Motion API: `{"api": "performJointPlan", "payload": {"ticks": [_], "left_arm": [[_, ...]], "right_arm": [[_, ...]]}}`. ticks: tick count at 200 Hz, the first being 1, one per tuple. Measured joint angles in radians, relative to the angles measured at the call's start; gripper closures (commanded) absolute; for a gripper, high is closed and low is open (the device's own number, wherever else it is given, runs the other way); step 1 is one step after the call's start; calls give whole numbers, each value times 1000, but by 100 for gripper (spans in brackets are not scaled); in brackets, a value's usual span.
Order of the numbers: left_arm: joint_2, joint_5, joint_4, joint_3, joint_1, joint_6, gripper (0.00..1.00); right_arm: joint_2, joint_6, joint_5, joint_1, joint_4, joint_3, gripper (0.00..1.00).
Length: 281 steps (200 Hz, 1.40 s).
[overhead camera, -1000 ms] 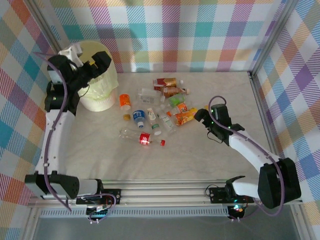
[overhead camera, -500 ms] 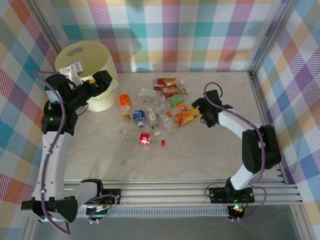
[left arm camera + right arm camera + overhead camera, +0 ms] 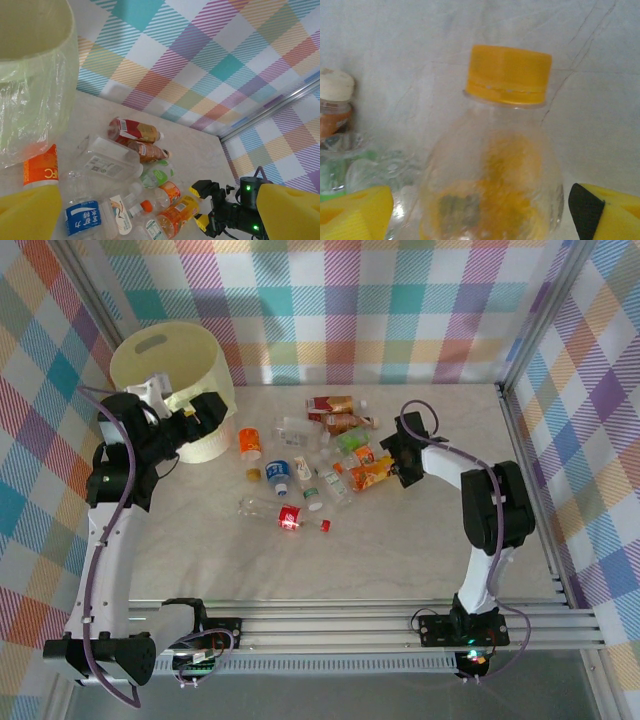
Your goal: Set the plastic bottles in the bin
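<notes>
Several plastic bottles [image 3: 322,452] lie in a loose heap mid-table. My right gripper [image 3: 398,462] is open at the heap's right edge. Its jaws straddle the neck of an orange-labelled bottle [image 3: 492,180] with a yellow cap [image 3: 509,74], and a gap shows on each side. That orange bottle [image 3: 177,216] and the right gripper [image 3: 201,206] also appear in the left wrist view. The pale-yellow bin [image 3: 205,368] stands at the back left. My left gripper [image 3: 197,412] hangs open and empty beside the bin's right wall [image 3: 37,85], facing the heap.
A clear bottle with a red label [image 3: 288,517] lies apart toward the front. An orange-labelled bottle [image 3: 249,442] and a blue-labelled one [image 3: 278,477] lie between bin and heap. Checked walls and a metal frame post [image 3: 508,390] bound the table.
My left gripper has come down from over the bin to its right side. My right gripper has moved back and left until its jaws straddle the orange bottle's neck.
</notes>
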Motion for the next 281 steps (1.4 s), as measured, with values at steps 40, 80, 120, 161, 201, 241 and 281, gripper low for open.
{"api": "performJointPlan", "payload": {"ticks": [40,80,120,161,201,241,281], "left_arm": [[0,20,0,-29,0,-1,0],[0,63,7,-42,-4,-5,0],[14,105,12,-53,-54,-5,0],[56,113,16,-53,-140,-5,0],[104,112,30,-53,-213,0,0],[172,113,29,-52,-282,13,0],[258,144,52,-30,-376,26,0]], "right_arm": [[32,47,13,-2,0,0,25],[-15,39,27,-2,115,-104,42],[-108,-26,42,-4,257,-249,49],[-246,-161,35,-4,311,-348,54],[-408,-335,-27,6,353,-389,55],[-542,-478,-96,53,358,-400,55],[-608,-549,-217,98,374,-402,55]]}}
